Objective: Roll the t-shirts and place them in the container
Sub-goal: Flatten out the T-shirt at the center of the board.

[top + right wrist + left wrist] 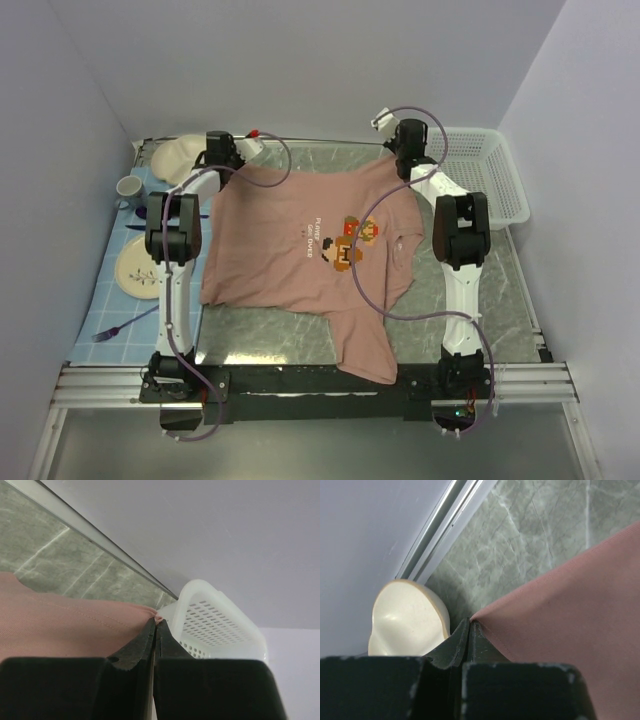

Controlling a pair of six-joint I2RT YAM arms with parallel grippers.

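t-shirt (300,240): dusty pink, spread on the grey marbled worktop (500,300), print side up.
pixel-art chest print (350,242): brown, red and orange, with small text beside it, turned sideways to the overhead camera.
t-shirt extent: the far edge runs between the two hands; one sleeve (365,350) trails toward the near edge of the worktop, between the arm bases.
left hand (470,623): fingers pressed together, pinching the far-left corner of the fabric; in the wrist view the cloth runs away from the tips to the right.
right hand (156,621): fingers pressed together, pinching the far-right corner; a sliver of pink shows at the tips.
cloth surface: mostly flat, with light creases near the right hand.
cream dish (405,617): just beside the left hand, in the far-left corner by the wall.
white basket (215,625): perforated plastic, just beyond the right hand at the far right of the worktop.
blue tiled mat (105,290): along the left side; carries a cup (130,187), a patterned plate (135,265) and a blue fork (125,322), all apart from the t-shirt.
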